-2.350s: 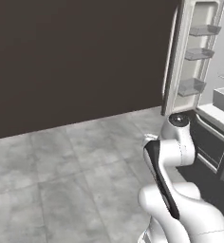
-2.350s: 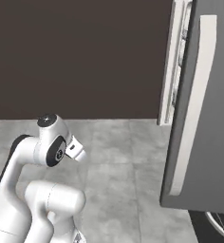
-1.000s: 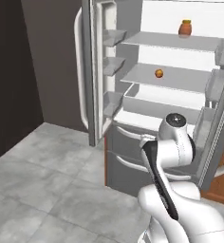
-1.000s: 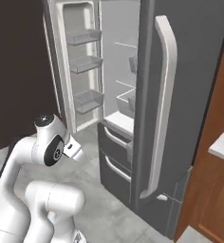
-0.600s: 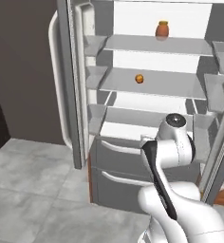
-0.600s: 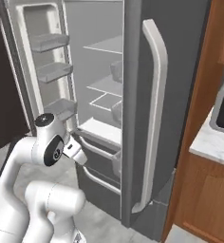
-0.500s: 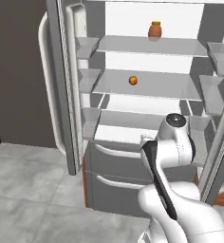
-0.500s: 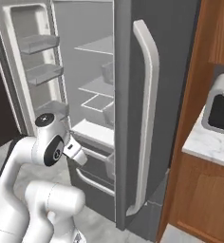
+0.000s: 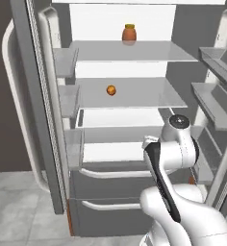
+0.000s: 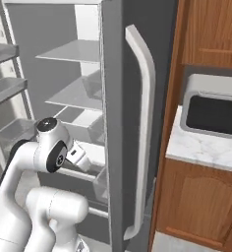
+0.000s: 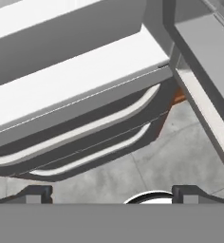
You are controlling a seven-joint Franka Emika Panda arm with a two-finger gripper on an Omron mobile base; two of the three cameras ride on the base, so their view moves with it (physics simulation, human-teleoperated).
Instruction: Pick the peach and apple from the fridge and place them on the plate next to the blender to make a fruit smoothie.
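The fridge (image 9: 122,120) stands open straight ahead, with a white interior and grey shelves. A small round orange fruit, by its colour the peach (image 9: 111,90), lies alone on the middle shelf towards the left. My gripper (image 11: 113,193) is open with nothing between its fingers, and its fingertips (image 11: 38,192) stand wide apart. It hangs low in front of the fridge's lower drawers (image 11: 85,137) and points down at them and the floor. In the right base view the hand (image 10: 78,154) juts from the folded arm beside the right door. The apple, plate and blender are out of view.
An orange-brown jar (image 9: 129,32) with a yellow lid sits on the top shelf. The left door (image 9: 41,105) and right door (image 10: 137,123) swing out on either side, each with bins. Wooden cabinets and a marble counter (image 10: 201,147) with a grey appliance (image 10: 214,110) stand right of the fridge.
The base has swung round and closed in on the fridge, so both base views shifted and the open interior now faces me. The arm kept its folded pose and the gripper stayed open.
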